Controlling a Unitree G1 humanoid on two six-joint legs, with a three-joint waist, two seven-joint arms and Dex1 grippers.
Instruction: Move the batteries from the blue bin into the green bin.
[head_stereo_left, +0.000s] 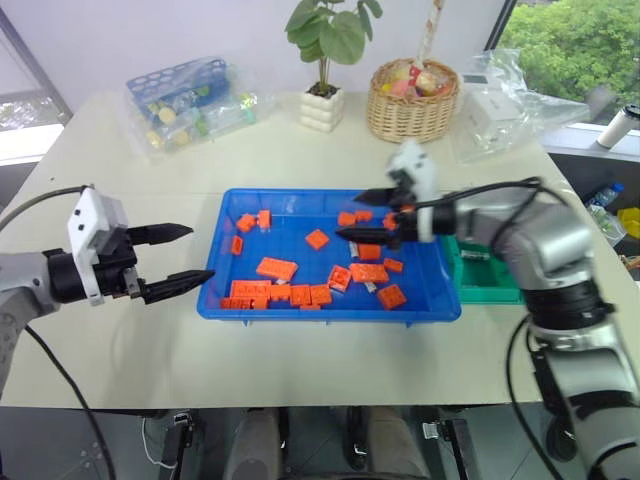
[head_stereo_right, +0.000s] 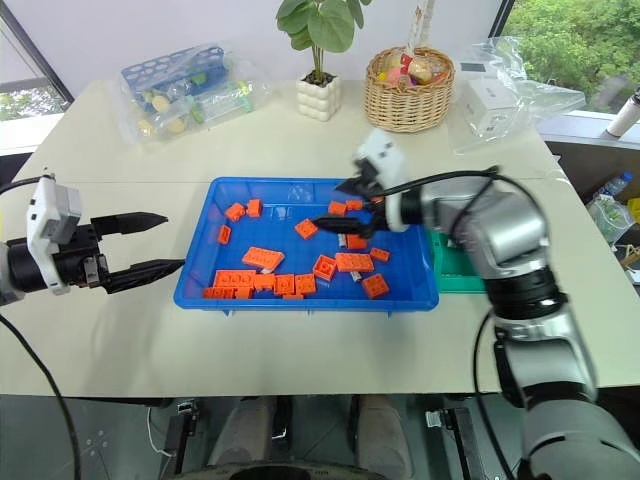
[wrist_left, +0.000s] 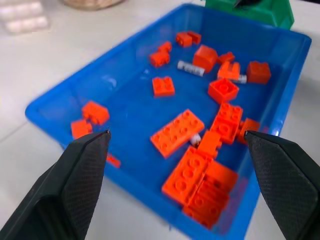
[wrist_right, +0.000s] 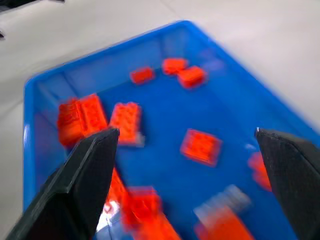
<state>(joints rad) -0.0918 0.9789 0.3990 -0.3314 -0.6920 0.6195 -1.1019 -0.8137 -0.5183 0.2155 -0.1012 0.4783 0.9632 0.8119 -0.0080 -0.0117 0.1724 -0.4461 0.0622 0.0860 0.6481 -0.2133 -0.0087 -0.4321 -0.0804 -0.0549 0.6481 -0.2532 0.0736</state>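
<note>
Batteries, small silver-grey metal cylinders, lie among flat orange toy bricks (head_stereo_left: 277, 268) inside the large shallow bright-blue plastic bin (head_stereo_left: 330, 308) at the middle of the pale bench (head_stereo_left: 300, 350). One battery (wrist_left: 191, 68) lies towards the bin's far right part, close to several bricks; another (wrist_left: 195, 140) pokes out from between bricks nearer the middle. The bricks are scattered over the bin's floor, with a tight cluster along its near edge.

Just right of the blue bin, touching or nearly touching its right wall, sits the small deep green plastic bin (head_stereo_left: 490, 285), partly hidden behind the right arm.

The left pincer (head_stereo_left: 180, 258) hangs above the bench just left of the blue bin, its two black fingers spread wide apart and pointing right towards the bin, holding nothing. The right pincer (head_stereo_left: 372, 215) hangs above the far right part of the blue bin, pointing left, its black fingers also spread wide and empty.

Along the bench's far side, from left to right, stand a clear-wrapped blue rack with tubes (head_stereo_left: 185, 100), a small green plant in a white bumpy pot (head_stereo_left: 325, 100), a round wicker basket (head_stereo_left: 412, 100) with colourful items inside, and some clear plastic packaging (head_stereo_left: 500, 95).
</note>
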